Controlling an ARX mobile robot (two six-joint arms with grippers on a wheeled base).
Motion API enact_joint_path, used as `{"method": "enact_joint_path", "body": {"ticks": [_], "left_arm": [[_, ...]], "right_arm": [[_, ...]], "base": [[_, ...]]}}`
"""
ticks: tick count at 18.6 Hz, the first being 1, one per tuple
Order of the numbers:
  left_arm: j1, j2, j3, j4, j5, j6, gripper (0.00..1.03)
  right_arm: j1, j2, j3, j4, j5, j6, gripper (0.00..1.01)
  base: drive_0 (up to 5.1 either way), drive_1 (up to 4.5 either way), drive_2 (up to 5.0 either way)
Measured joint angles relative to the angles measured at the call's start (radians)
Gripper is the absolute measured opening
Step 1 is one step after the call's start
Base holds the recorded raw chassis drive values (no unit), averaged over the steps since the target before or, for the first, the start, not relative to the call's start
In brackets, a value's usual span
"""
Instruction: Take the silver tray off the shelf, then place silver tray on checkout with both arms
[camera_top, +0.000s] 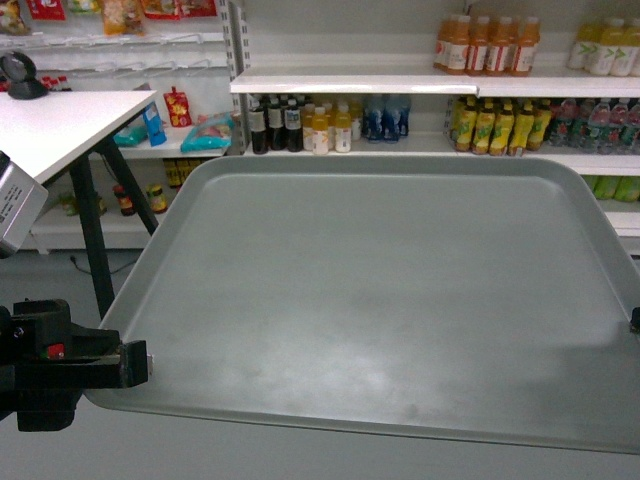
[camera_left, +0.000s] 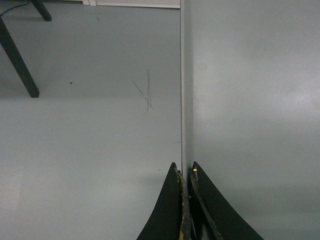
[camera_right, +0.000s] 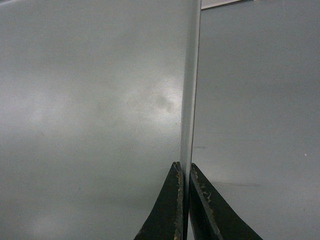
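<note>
Head view, tray: the large flat rectangular silver tray (camera_top: 390, 300), of matte grey-green material with rounded corners and a low raised rim, is held in the air in front of the camera, clear of the shelf and of the checkout.
Head view, left gripper: the black left gripper (camera_top: 140, 362) with a small red block is seen at the left rim of the tray, near its front corner.
Head view, right arm: only a small dark part is seen at the right edge of the tray.
Head view, checkout: the plain white matte checkout countertop (camera_top: 60, 125) with dark legs stands at the upper left, apart from the tray.
Head view, shelf: the glossy white metal shelf board (camera_top: 350, 84) is seen behind the tray; bottles with orange, yellow and dark contents are lined on the boards. No label can be read.
Left wrist view: the two thin black fingers (camera_left: 172, 210) are pressed nearly together on the thin tray rim (camera_left: 186, 100); smooth grey floor (camera_left: 90, 130) with faint scratches is below.
Right wrist view: the right gripper (camera_right: 184, 172) is closed tightly on the opposite rim of the tray; the worn finger edges are scuffed.
</note>
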Motion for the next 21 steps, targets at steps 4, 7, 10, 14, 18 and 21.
{"method": "enact_joint_path", "body": {"ticks": [4,7,10,14,18,21], "left_arm": [[0.0,0.0,0.0,-0.001,0.0,0.0,0.02],[0.0,0.0,0.0,-0.001,0.0,0.0,0.02],[0.0,0.001,0.0,0.003,0.0,0.0,0.02],[0.0,0.001,0.0,0.002,0.0,0.0,0.02],[0.0,0.001,0.0,0.002,0.0,0.0,0.02],[0.0,0.002,0.0,-0.002,-0.001,0.0,0.02]], "right_arm": [[0.0,0.001,0.0,0.0,0.0,0.0,0.02],[0.0,0.001,0.0,0.0,0.0,0.0,0.02],[0.0,0.001,0.0,0.002,0.0,0.0,0.02],[0.0,0.002,0.0,0.002,0.0,0.0,0.02],[0.0,0.001,0.0,0.003,0.0,0.0,0.02],[0.0,0.005,0.0,-0.001,0.0,0.0,0.02]], "base": [[-5.1,2.4,2.4],[-5.2,2.3,2.3],[-5.0,2.45,2.5],[-5.0,2.42,2.4],[-5.0,2.42,2.4],[-5.1,2.38,2.4]]}}
